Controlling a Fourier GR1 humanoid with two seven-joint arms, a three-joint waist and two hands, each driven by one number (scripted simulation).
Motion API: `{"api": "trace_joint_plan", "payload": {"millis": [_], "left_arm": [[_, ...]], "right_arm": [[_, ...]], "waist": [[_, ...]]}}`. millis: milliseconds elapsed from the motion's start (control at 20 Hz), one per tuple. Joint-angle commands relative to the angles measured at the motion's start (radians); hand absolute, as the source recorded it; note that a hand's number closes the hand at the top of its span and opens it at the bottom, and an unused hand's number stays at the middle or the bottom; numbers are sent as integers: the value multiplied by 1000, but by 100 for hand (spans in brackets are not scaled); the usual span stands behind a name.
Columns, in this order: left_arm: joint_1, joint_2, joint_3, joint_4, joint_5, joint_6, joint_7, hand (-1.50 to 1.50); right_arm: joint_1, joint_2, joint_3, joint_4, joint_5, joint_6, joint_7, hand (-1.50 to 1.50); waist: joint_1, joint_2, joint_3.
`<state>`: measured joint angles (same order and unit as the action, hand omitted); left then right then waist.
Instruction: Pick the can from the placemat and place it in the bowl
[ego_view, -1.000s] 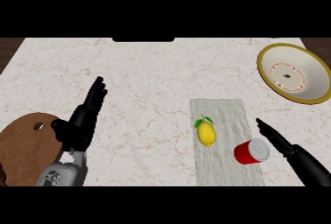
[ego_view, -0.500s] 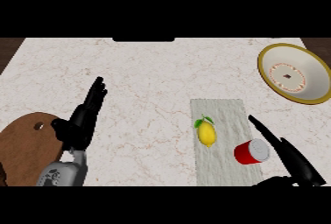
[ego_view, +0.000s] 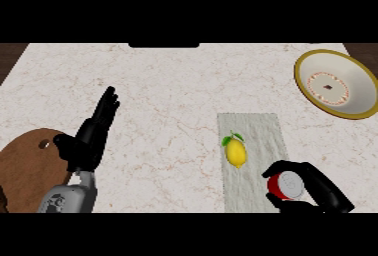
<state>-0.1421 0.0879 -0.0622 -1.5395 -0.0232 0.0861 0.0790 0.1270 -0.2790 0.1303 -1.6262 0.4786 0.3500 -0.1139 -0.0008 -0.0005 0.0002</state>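
The can (ego_view: 289, 186), red with a pale top, lies on the grey placemat (ego_view: 255, 135) near that mat's near end, close to the desk's (ego_view: 170, 90) near edge on the right. The right hand (ego_view: 314, 192) is curled round the can, with fingers over its far side and the thumb under its near side, so part of the can is hidden. A yellow lemon (ego_view: 236, 152) with a green leaf lies on the same mat, just beyond and left of the can, apart from it. The bowl (ego_view: 337, 85), cream with a gold rim, sits at the desk's far right corner, well apart from the can. The left hand (ego_view: 92, 135) rests open, fingers straight, near the desk's left edge beside a brown wooden board (ego_view: 29, 167).
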Motion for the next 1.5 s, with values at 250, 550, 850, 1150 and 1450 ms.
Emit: {"api": "trace_joint_plan", "payload": {"millis": [250,550,850,1150,1450], "left_arm": [[22,-3,23,-2,7,-42,-17,0],[5,1,15,7,2,-40,-20,0],[-28,-35,-5,0,-30,8,24,0],[11,-23,-9,-39,-22,-11,44,0],[50,-22,-19,-72,-42,-4,31,0]], "right_arm": [[31,37,21,-1,33,12,-89,150],[-250,272,-116,114,30,-263,300,150],[-515,277,-109,279,9,-614,264,150],[-625,279,-52,161,236,-726,372,150],[-771,237,-46,68,417,-647,650,150]], "waist": [[-1,0,0],[30,10,-1],[37,8,1],[8,-2,-1],[3,-5,-1]]}}
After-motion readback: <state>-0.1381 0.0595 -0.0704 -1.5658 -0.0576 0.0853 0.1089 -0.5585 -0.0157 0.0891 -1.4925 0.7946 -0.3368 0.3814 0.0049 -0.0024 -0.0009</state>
